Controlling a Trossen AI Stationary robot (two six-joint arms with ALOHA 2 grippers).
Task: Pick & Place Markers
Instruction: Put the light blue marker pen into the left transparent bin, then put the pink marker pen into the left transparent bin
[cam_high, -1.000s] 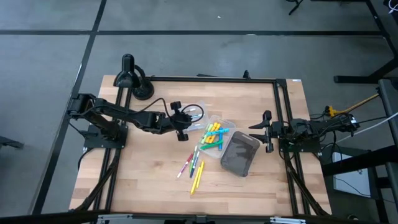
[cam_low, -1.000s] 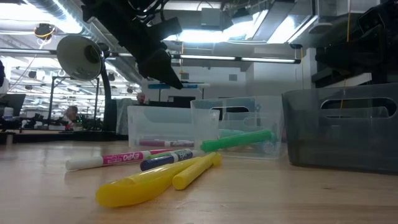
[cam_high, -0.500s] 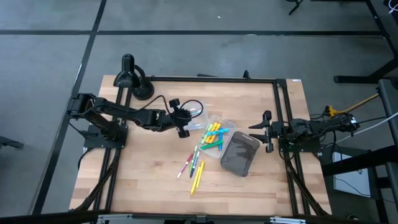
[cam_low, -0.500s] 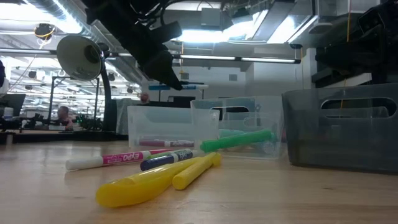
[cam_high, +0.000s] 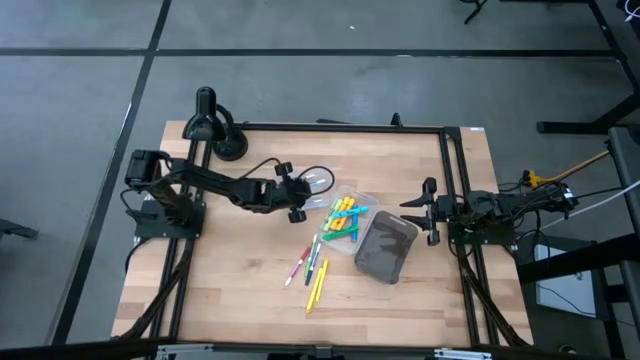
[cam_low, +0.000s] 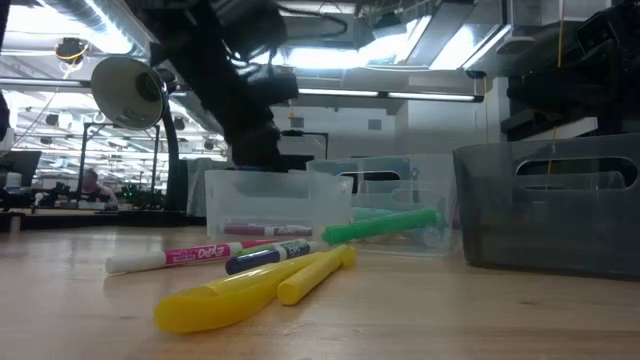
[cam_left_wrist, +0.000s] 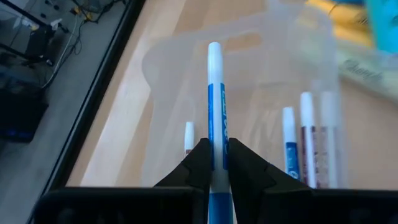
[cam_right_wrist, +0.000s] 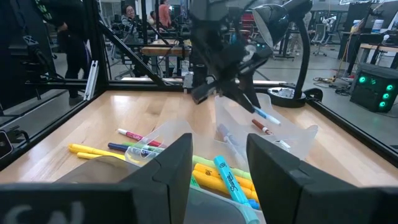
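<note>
My left gripper (cam_high: 297, 200) is shut on a blue-and-white marker (cam_left_wrist: 214, 93) just above a clear tray (cam_high: 318, 180) that holds several markers (cam_left_wrist: 306, 143). A second clear tray (cam_high: 350, 215) beside it holds yellow, green and blue markers. Several more markers (cam_high: 315, 268) lie flat on the wood nearer the front edge. My right gripper (cam_high: 428, 212) waits open at the table's right side with nothing between its fingers (cam_right_wrist: 171, 168). My left gripper pinches the marker's blue-printed barrel (cam_left_wrist: 214, 149) between its two fingers. The marker runs along the fingers and sticks out well past their tips. The fingers slant down from the table's left side. The marker is lifted clear, its free end (cam_right_wrist: 266, 116) over the tray.
A dark grey bin (cam_high: 385, 247) stands right of the clear trays. A black desk lamp (cam_high: 205, 125) stands at the far left corner. A black frame rail (cam_high: 455, 200) runs along the table's right side. Bare wood lies along the near left.
My left gripper has sunk toward the clear tray, still shut on the marker and carrying it down with it. In the low view it now hangs just behind the tray's rim.
</note>
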